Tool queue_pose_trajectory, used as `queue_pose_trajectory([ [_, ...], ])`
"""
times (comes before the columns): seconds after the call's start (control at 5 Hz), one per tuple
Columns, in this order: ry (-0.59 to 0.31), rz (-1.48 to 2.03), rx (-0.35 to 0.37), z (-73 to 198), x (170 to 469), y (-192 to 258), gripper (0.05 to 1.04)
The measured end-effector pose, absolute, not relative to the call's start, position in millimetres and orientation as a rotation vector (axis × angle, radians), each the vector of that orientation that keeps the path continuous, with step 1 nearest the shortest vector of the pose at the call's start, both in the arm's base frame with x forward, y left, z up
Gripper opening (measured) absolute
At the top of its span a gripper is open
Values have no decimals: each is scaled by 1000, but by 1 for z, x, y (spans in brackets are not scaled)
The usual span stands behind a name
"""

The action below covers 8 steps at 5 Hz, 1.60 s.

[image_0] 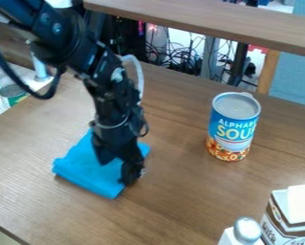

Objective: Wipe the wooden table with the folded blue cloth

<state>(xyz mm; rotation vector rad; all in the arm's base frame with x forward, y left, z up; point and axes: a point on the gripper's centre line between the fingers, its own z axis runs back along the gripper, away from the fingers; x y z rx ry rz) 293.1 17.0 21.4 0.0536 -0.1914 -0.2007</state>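
Note:
My black gripper (115, 172) hangs over a folded blue cloth (84, 166) on the left half of the wooden table. Its two fingers stand apart, and blue fabric is visible between them. One finger is over the cloth, while the other comes down at the cloth's right edge. Whether the tips touch the fabric or the table, I cannot tell. Part of the cloth's back side is hidden behind the gripper.
A soup can (234, 127) stands upright on the table (180, 191), right of the gripper. At the lower right corner are a carton (276, 220) and a white bottle (246, 231). A wooden shelf edge (212, 21) crosses the top, with cables behind.

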Motion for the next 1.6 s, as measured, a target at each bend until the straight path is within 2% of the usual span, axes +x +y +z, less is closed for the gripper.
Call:
queue_pose_trajectory([
  [0.6,-190,-155,17,38,359,15,1000],
  [1.0,-163,-139,8,33,406,16,1000],
  [1.2,-160,-136,3,32,412,17,1000],
  [1.4,-171,-119,-14,41,401,23,1000],
  [1.6,-279,-78,-48,95,378,37,1000],
])
